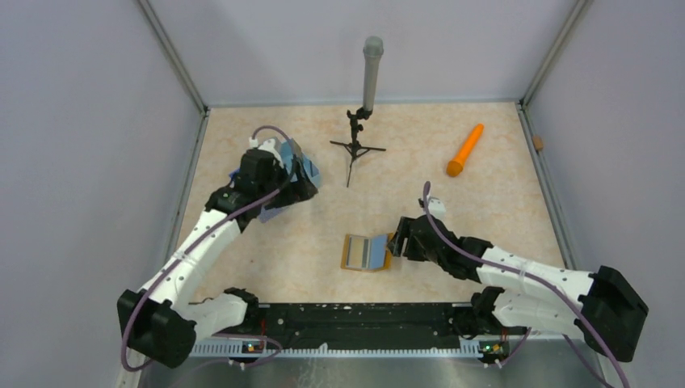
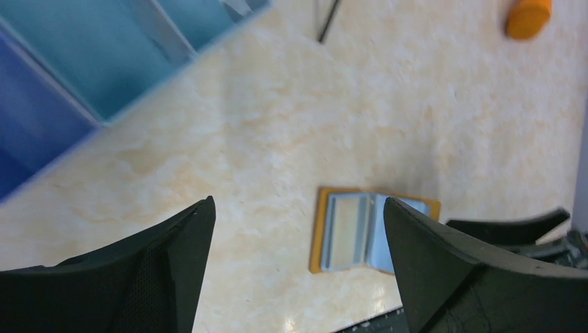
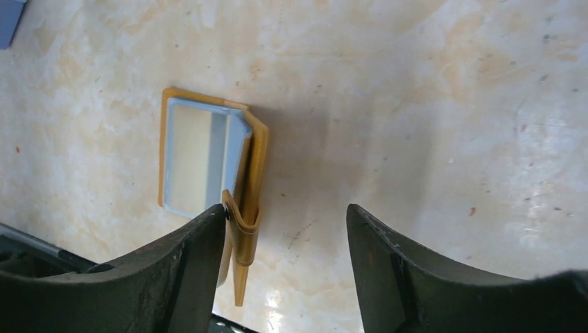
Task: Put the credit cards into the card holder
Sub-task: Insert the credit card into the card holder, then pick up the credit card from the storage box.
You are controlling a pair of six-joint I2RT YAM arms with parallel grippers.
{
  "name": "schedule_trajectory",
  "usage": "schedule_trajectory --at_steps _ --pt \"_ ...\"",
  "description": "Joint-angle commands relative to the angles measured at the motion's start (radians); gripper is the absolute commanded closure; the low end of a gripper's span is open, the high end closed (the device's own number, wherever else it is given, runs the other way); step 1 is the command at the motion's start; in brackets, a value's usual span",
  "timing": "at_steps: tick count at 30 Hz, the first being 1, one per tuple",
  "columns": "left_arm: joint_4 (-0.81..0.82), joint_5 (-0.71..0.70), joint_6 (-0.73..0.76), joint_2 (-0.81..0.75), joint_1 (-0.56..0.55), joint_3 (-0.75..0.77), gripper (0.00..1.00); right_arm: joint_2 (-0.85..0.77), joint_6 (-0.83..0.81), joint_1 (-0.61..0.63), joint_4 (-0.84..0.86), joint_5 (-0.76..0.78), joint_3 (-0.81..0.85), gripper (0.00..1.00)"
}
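Observation:
The card holder (image 1: 367, 252) lies open on the table near the front, mustard-orange outside with greyish-blue pockets. It also shows in the left wrist view (image 2: 350, 232) and the right wrist view (image 3: 197, 156). Its right flap stands tilted up, and its snap tab (image 3: 243, 232) hangs against my right gripper's left finger. My right gripper (image 1: 397, 241) (image 3: 286, 208) is open at the holder's right edge. My left gripper (image 1: 300, 179) (image 2: 298, 205) is open and empty, held above the table by the blue tray. No credit card shows clearly.
A blue divided tray (image 1: 305, 166) (image 2: 104, 62) sits under my left arm at the back left. A small tripod with a grey microphone (image 1: 371, 77) stands at the back centre. An orange cone-shaped stick (image 1: 465, 150) (image 2: 528, 15) lies back right. A bluish-grey corner (image 3: 10, 21) shows far left.

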Motion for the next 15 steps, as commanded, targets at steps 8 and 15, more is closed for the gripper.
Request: schedule_trajectory --at_steps 8,15 --pt "-0.12 -0.068 0.158 0.233 0.268 0.203 0.23 -0.132 -0.073 -0.132 0.109 -0.112 -0.097 0.28" --pt "-0.095 -0.134 0.172 0.279 0.323 0.182 0.33 -0.157 -0.085 -0.176 0.126 -0.157 -0.13 0.29"
